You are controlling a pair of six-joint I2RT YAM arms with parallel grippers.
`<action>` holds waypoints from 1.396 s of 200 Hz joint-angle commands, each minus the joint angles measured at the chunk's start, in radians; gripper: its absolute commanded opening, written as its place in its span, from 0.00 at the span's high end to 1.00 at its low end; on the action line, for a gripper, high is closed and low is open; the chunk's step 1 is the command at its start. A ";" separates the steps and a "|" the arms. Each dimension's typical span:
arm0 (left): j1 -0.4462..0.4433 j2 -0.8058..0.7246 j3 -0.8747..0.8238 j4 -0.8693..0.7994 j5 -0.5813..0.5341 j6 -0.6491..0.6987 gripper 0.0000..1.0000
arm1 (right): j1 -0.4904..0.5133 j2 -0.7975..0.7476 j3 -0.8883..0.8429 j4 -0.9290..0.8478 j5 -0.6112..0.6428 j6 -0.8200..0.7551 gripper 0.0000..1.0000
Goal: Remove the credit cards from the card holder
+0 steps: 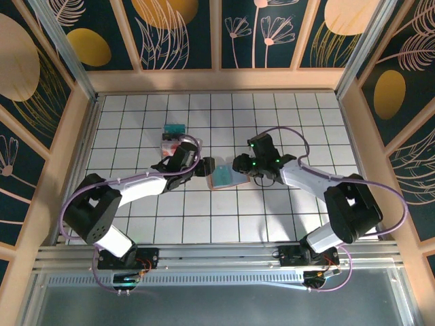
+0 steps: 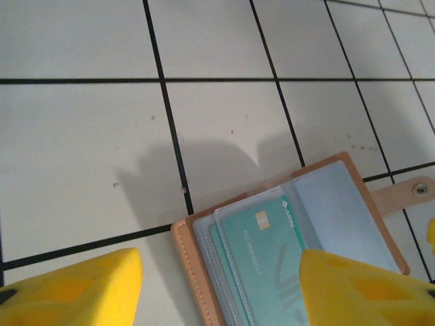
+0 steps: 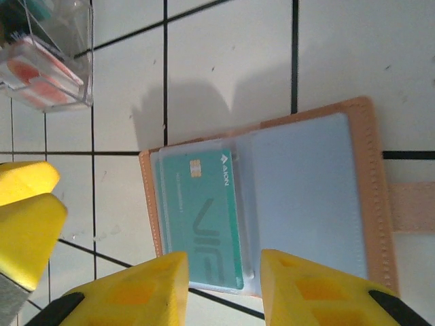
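Observation:
The card holder (image 1: 223, 178) lies open on the tiled table, pinkish-brown outside (image 2: 194, 272) and grey-blue inside (image 3: 306, 190). A teal-green credit card (image 3: 200, 217) sits in a clear sleeve on its left page, also seen in the left wrist view (image 2: 265, 258). My left gripper (image 1: 206, 167) hovers at the holder's left edge, open (image 2: 221, 292), its yellow fingers (image 2: 75, 288) straddling the card end. My right gripper (image 1: 239, 165) is at the holder's right side, open (image 3: 221, 288), with its fingers (image 3: 136, 292) on either side of the card's near end.
A clear plastic box (image 1: 172, 138) behind the left gripper holds red-and-white cards (image 3: 41, 71) and a teal one. The holder's strap with a snap (image 2: 421, 187) sticks out to the side. The left gripper's fingers (image 3: 24, 217) show beside the holder. Wooden walls enclose the table.

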 commanded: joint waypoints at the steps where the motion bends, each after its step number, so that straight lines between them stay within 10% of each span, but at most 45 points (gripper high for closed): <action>1: -0.032 0.033 -0.020 0.024 0.005 0.019 0.40 | 0.018 0.044 0.040 0.025 -0.037 0.017 0.67; 279: -0.049 0.270 0.070 0.040 -0.082 -0.014 0.75 | -0.047 0.295 0.076 0.267 -0.244 0.042 0.77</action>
